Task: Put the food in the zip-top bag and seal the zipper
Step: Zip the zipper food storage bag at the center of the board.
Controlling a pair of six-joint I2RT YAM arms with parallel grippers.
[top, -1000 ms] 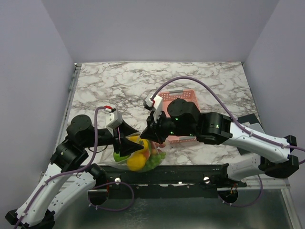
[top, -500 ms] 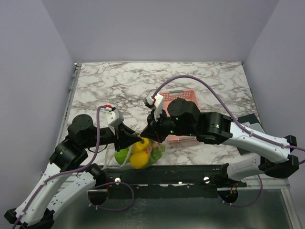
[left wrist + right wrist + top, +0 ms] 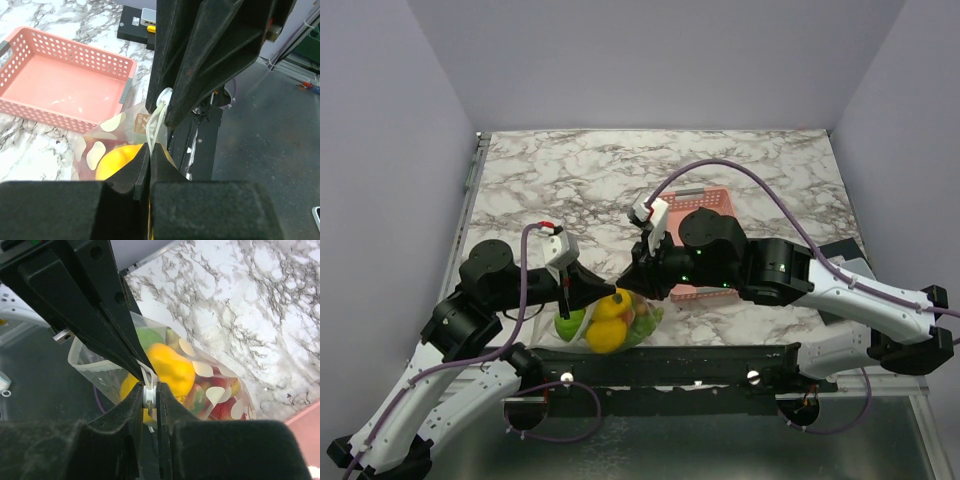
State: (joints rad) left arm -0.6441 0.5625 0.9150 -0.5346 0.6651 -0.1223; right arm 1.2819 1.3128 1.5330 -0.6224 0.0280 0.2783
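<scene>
The zip-top bag hangs at the table's near edge between both grippers, with the food inside: two yellow fruits, a green fruit and red pieces. My left gripper is shut on the zipper, a whitish strip pinched flat between its tips just above the yellow fruits. My right gripper faces it tip to tip. In the right wrist view its jaws are opening slightly around the zipper's white slider, next to the yellow fruits.
An empty pink slotted basket sits on the marble table behind the right arm, also seen in the left wrist view as the basket. Below the bag runs the black base rail.
My left gripper has closed onto the zipper strip beside the right gripper's tips. The bag has swung slightly, with the green fruit now at its left. The right arm has barely moved.
</scene>
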